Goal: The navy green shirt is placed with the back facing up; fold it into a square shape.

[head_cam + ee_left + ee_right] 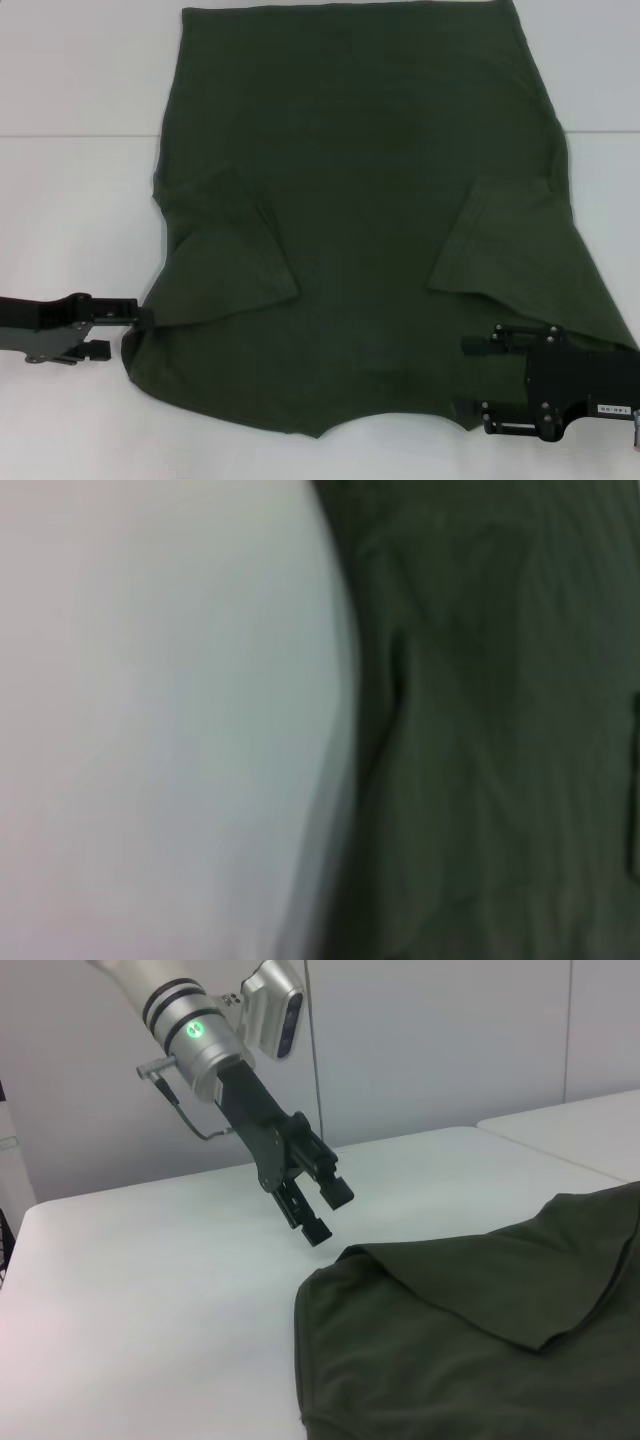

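The navy green shirt [360, 200] lies spread on the white table [70, 200], with both short sleeves folded inward onto its body. My left gripper [125, 330] sits at the shirt's left edge near the folded sleeve. In the right wrist view this left gripper [327, 1210] is open just above the table, beside the shirt's edge [345, 1252], with nothing between its fingers. My right gripper [466, 378] is open low over the shirt's near right corner, its fingers spread wide over the fabric. The left wrist view shows only the shirt [500, 740] and the table.
The white table [150, 720] extends bare to the left and right of the shirt. A seam between table sections [70, 135] runs across the far part. A pale wall [450, 1040] stands behind the table in the right wrist view.
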`<state>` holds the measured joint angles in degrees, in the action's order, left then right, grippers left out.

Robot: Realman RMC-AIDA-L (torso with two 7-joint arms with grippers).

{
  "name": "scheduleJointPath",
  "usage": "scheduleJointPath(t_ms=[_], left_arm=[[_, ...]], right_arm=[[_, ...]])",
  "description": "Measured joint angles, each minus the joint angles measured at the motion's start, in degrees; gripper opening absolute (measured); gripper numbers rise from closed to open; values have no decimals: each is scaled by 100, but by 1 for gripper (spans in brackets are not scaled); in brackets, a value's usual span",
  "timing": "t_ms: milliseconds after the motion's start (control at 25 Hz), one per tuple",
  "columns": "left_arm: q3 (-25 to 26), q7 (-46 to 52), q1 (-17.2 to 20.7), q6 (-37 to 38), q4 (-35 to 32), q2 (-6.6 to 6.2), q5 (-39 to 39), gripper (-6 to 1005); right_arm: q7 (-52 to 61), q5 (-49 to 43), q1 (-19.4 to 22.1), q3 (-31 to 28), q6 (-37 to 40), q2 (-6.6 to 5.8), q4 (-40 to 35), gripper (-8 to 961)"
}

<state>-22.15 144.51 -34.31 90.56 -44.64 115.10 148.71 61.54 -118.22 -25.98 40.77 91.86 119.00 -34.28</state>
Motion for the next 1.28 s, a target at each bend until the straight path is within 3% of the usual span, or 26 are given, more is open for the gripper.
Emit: scheduleJointPath(t_ms=[240, 1280], left_arm=[[-197, 43, -27, -258, 78, 29, 59, 844], [-210, 196, -239, -410, 656, 48, 16, 818]], right_arm=[[34, 0, 6, 5, -2, 9, 0, 729], [191, 0, -19, 0, 3, 19, 0, 729]])
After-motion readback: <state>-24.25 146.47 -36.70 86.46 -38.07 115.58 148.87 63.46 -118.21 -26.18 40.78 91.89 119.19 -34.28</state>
